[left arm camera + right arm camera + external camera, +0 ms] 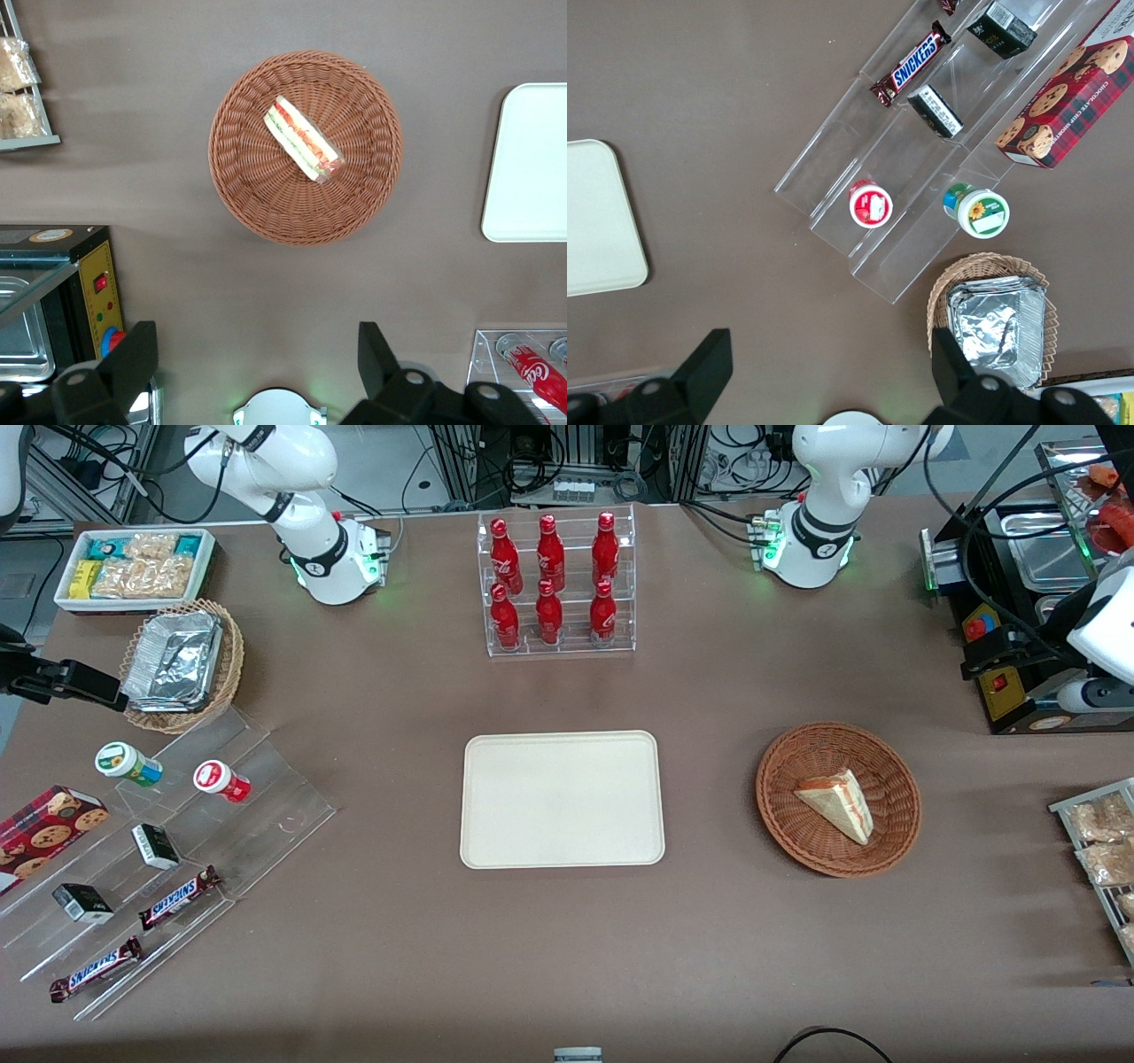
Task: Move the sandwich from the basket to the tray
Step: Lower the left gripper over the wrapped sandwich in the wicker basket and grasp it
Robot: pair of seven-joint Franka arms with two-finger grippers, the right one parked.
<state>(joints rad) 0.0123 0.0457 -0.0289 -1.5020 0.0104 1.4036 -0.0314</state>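
Spread wide and holding nothing, the hand [257, 363] hung high above the counter [567, 948], over bare surface just beside the basket [306, 147] rather than over it; the step in hand was judged to be the reach toward the sandwich [304, 140], with nothing yet lifted. To do it well, the hand would need to come over the middle of the basket, turn so its fingers [135, 359] faced the two broad bread faces, and descend without catching the woven rim; a soft wedge probably wants a gentle squeeze. The sandwich lay in the basket near its middle; it was a pale triangular wedge, red-orange and green filling showing along one cut edge. The tray [562, 798] sat bare beside the basket, toward the parked arm's end, near the counter's middle.
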